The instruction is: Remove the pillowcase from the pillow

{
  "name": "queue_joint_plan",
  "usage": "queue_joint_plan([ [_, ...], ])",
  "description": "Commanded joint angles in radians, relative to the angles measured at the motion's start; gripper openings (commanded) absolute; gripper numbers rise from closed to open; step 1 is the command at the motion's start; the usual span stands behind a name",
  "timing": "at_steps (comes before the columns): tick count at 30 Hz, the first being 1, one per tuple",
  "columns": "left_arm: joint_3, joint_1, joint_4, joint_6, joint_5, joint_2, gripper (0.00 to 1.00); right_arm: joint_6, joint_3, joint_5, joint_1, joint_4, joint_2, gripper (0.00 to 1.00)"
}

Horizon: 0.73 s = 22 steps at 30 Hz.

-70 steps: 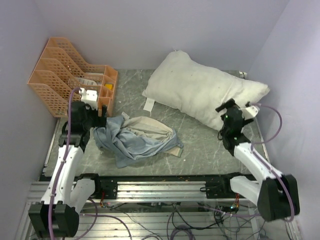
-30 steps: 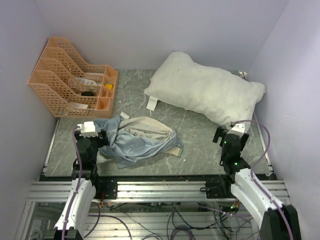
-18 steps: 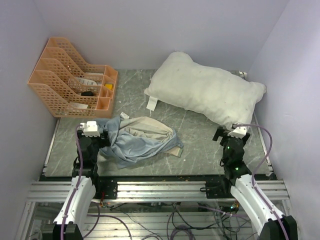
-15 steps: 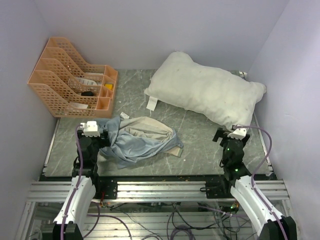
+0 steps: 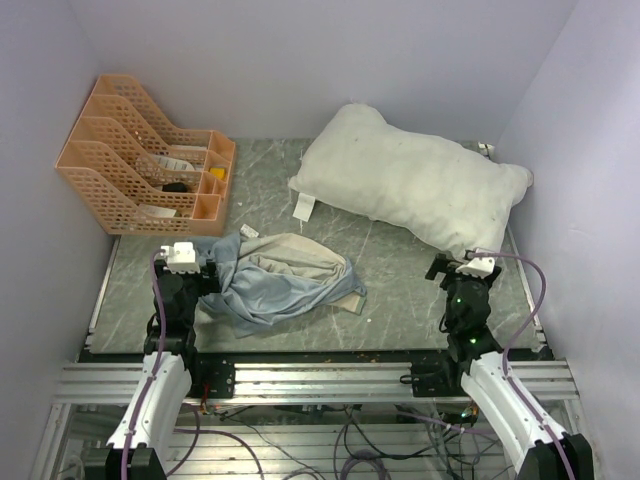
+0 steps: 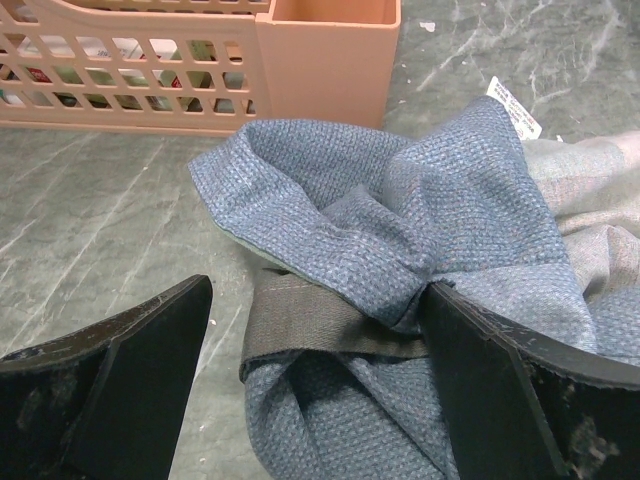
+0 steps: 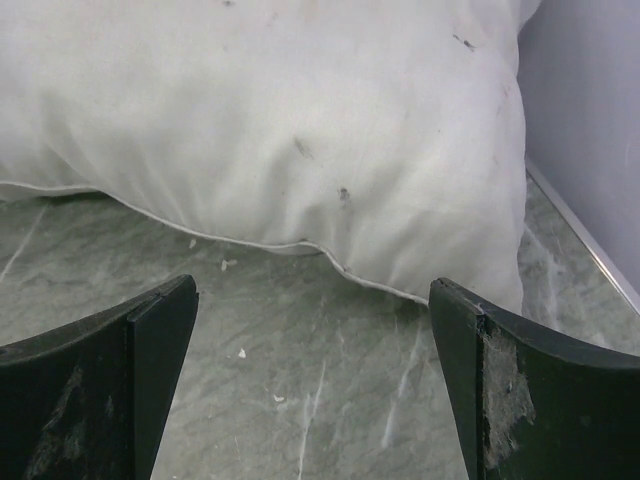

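Seeing the pillowcase [image 5: 278, 282] lying in a crumpled heap on the bench [image 5: 400, 290], just near-side of the rack [image 5: 140, 165], with its left fold almost reaching the rack's corner box. The pillow [image 5: 410, 185] is sitting bare, well to the rack's right and apart from the heap, so I'm reading the strip as done.

The left tool [image 6: 315, 300] is hovering near-side of the rack at the heap's left edge. Its jaws are spread wide, straddling a blue fold and clamping nothing. The right tool [image 7: 310, 300] is sitting far to the rack's right, facing the pillow's near edge. It's wide too and empty, with bare bench showing between it and the pillow.

Handling, as I'm judging it:
- **pillowcase:** It's looking light and fully limp, a coarse weave that shouldn't be slipping. It'll be draping and dragging rather than lifting as one piece. I'm favouring a pinch on the bunched fold or the olive band [image 6: 310, 325], where the layers are stacking thick.
- **pillow:** It's looking light, plump and squashy, so a mid-body pinch will just be sinking in. I'm favouring a corner or the piped seam [image 7: 330, 255].
- Nothing here is looking fragile.
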<state>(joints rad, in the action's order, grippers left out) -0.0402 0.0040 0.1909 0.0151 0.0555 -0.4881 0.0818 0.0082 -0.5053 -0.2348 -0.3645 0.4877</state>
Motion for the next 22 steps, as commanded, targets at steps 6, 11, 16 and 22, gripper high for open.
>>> queue_joint_plan([
  [6,-0.022,0.008,0.061,-0.006,-0.023,0.005,0.96,-0.029,-0.07,0.031,-0.006,-0.024,-0.005,1.0],
  [11,-0.021,0.008,0.06,-0.006,-0.023,0.005,0.96,-0.026,-0.067,0.047,-0.005,-0.031,0.012,1.0],
  [16,-0.022,0.008,0.061,-0.006,-0.022,0.005,0.96,-0.027,-0.065,0.05,-0.005,-0.043,0.034,1.0],
  [22,-0.022,0.008,0.06,-0.006,-0.023,0.005,0.96,-0.027,-0.068,0.05,-0.003,-0.032,0.014,1.0],
])
